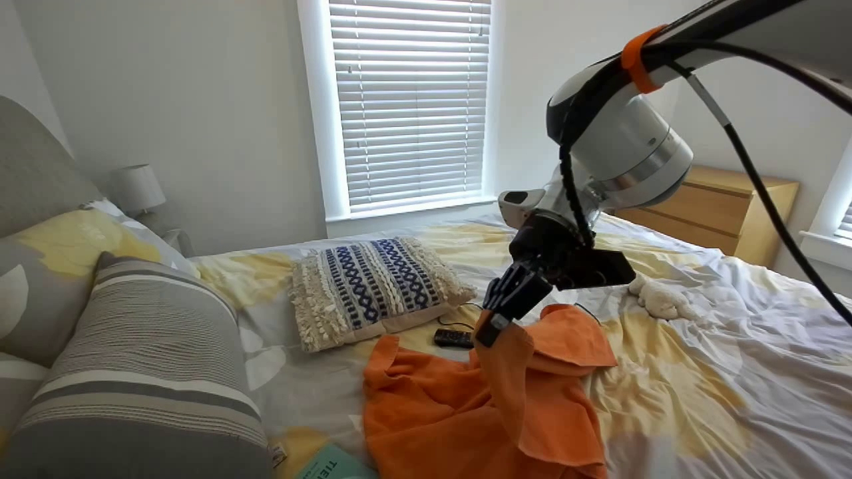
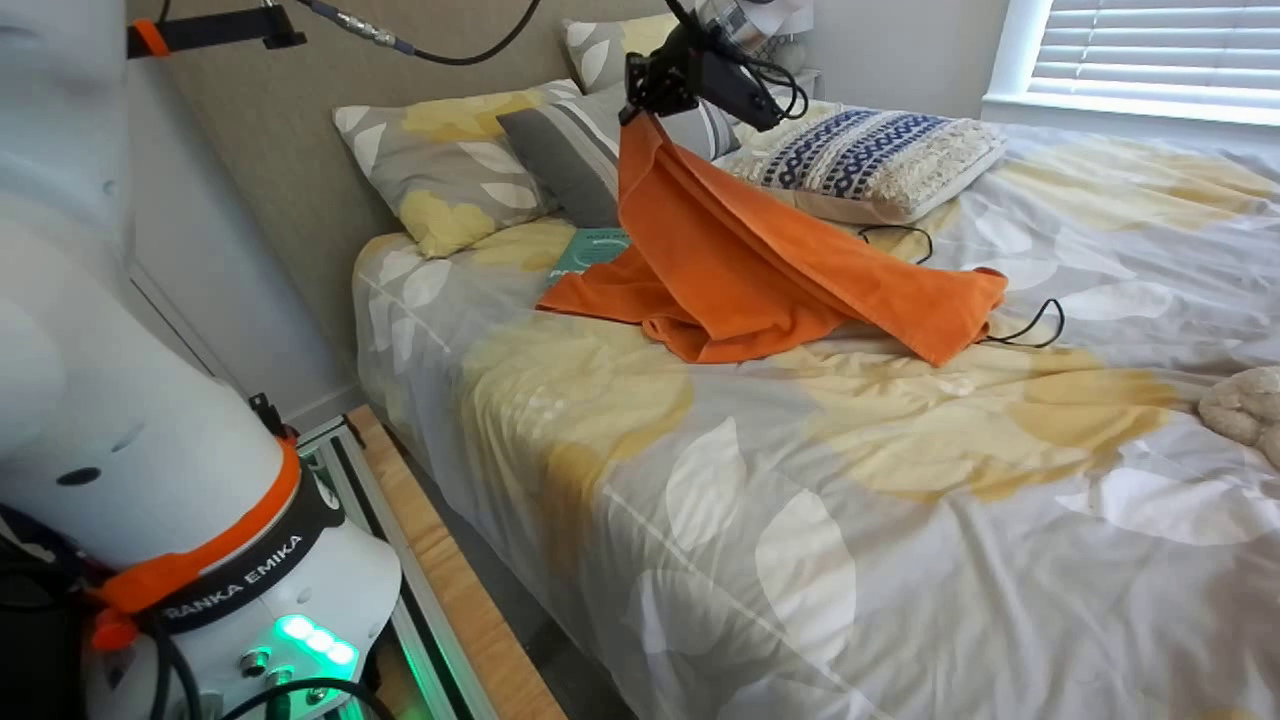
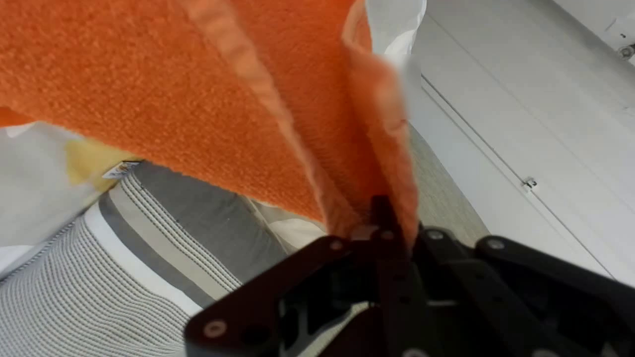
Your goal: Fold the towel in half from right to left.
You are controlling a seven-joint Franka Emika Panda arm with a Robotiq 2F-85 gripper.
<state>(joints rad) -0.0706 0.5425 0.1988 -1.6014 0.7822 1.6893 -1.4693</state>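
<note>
The big orange towel [image 2: 750, 255] is on the bed [image 2: 880, 540], in from the side edge by the robot's base [image 2: 325, 560], near the corner by the headboard [image 2: 300, 150]. The gripper [image 2: 630, 114] is pinching one bit of it tight and holds that bit up off the bed. In the wrist view its tips are dark and blurry, but they hold just a thin fold of cloth. In an exterior view the towel [image 1: 459, 406] is cut off at the bottom. It hides part of a green book [image 2: 590, 247], and I cannot tell if it covers one end of the black remote [image 1: 452, 338]. The towel looks soft and fuzzy, all one color, with a folded border. The part on the bed is bumpy and creased.
</note>
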